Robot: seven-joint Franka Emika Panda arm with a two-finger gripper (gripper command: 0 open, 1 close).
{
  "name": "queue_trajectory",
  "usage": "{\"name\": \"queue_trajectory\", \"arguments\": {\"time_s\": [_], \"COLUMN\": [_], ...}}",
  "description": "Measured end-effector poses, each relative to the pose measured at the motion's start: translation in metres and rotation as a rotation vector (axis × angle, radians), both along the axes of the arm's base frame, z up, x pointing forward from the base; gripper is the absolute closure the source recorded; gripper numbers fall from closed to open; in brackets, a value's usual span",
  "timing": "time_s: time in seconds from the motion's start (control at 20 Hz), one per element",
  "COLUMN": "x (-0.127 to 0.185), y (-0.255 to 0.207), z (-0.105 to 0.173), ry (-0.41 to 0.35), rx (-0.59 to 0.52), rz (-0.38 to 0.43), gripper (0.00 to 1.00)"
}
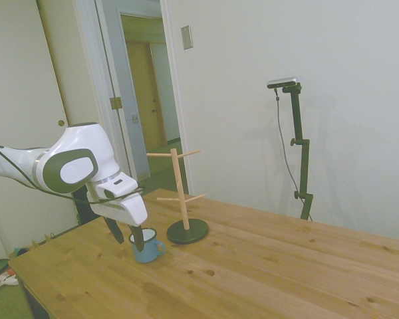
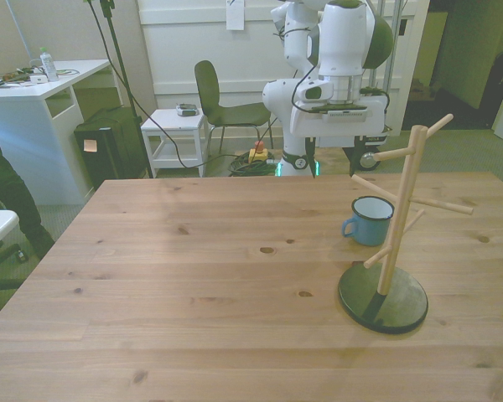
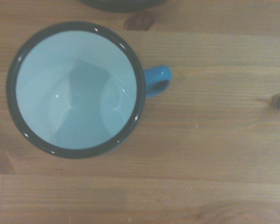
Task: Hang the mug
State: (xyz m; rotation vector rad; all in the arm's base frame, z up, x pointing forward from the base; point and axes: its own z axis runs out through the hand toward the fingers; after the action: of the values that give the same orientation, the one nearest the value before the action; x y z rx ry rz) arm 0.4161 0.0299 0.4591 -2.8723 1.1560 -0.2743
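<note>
Mug upright on the surface, just beside the rack base, handle pointing to the front view's left, about 9 o'clock from the cup. Pincer hangs above the mug, fingers spread wide, holding nothing, not touching it. In the front view it's at roughly 11 o'clock from the mug. Wrist view looks straight down into the mug, pale interior, dark rim.
</note>
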Motion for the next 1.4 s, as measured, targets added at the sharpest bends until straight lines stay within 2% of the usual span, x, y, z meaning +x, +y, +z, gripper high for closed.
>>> {"name": "queue_trajectory", "arguments": {"time_s": [0.25, 0.4, 0.75, 1.4], "x": [0.015, 0.027, 0.056, 0.079], "y": [0.034, 0.051, 0.072, 0.112], "z": [0.022, 0.021, 0.006, -0.037], "ry": [-0.017, -0.015, 0.016, 0.033], "rx": [-0.029, -0.044, -0.031, -0.057], "rz": [0.051, 0.060, 0.055, 0.069], "gripper": [0.00, 0.00, 0.00, 0.00]}}
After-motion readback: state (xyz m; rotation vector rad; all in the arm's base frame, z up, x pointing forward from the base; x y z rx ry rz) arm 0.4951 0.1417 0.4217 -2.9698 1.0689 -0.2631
